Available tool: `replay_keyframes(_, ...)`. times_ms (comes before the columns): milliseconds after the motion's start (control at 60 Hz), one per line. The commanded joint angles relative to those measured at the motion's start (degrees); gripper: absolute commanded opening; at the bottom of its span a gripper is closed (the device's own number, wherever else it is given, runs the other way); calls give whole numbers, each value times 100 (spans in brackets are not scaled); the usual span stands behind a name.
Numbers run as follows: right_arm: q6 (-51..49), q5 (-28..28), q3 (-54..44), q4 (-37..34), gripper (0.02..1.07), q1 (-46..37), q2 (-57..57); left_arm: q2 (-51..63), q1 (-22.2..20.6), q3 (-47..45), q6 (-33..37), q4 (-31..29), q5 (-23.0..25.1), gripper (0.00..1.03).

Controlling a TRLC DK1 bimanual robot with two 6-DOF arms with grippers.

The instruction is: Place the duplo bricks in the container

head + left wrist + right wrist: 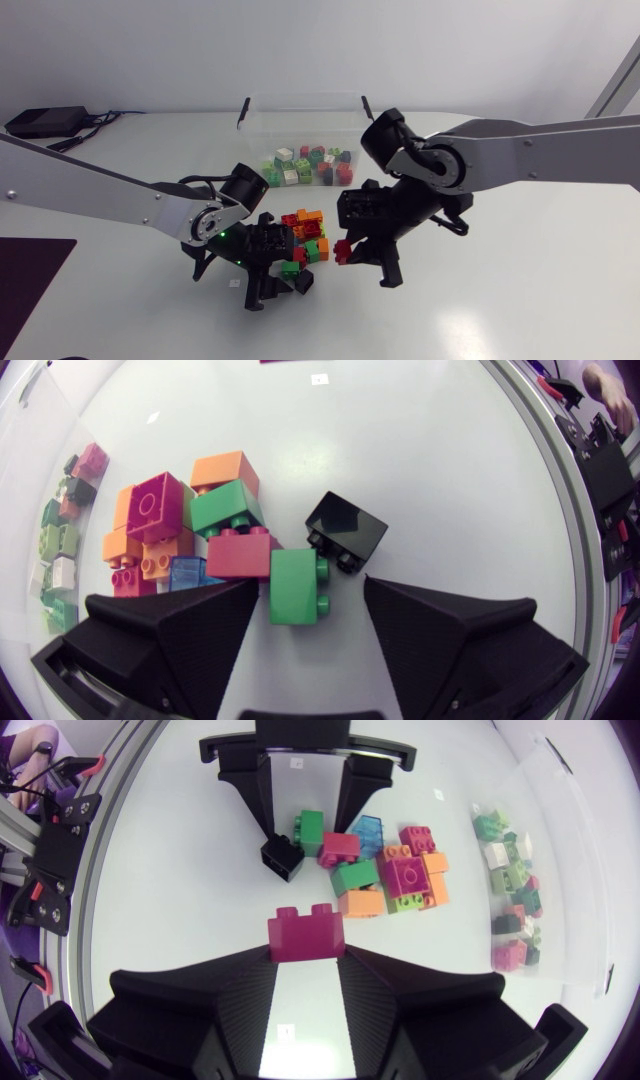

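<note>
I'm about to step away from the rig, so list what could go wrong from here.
The magenta rectangular plastic brick sits only at the tips of the right jaws; it may slip on the way to the clear plastic container.
The left jaws stand open around the green plastic brick, with the black plastic brick close beside it; closing could catch or shove that one.
Left jaws and right jaws are close together over the pile of loose bricks and might collide.

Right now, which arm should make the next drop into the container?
Right: the right gripper holds a magenta brick. The left gripper is open, a green brick lying between its fingers.
</note>
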Motion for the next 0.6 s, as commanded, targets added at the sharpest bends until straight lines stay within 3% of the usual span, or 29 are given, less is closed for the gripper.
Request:
replay_keyframes(0, -86, -19, 77, -169, 26, -153, -170, 126, 14, 126, -118, 6, -9, 41)
replay_keyframes(50, -95, -19, 147, -213, 26, -232, -222, 126, 31, 144, -144, 6, -9, 31)
replay_keyframes(383, -34, -370, 806, -117, 26, -742, -99, -199, 101, 30, -109, -205, -9, 30)
replay_keyframes(583, 353, -590, 1281, 376, 26, -1014, 340, -744, 251, -23, -83, -566, -9, 30)
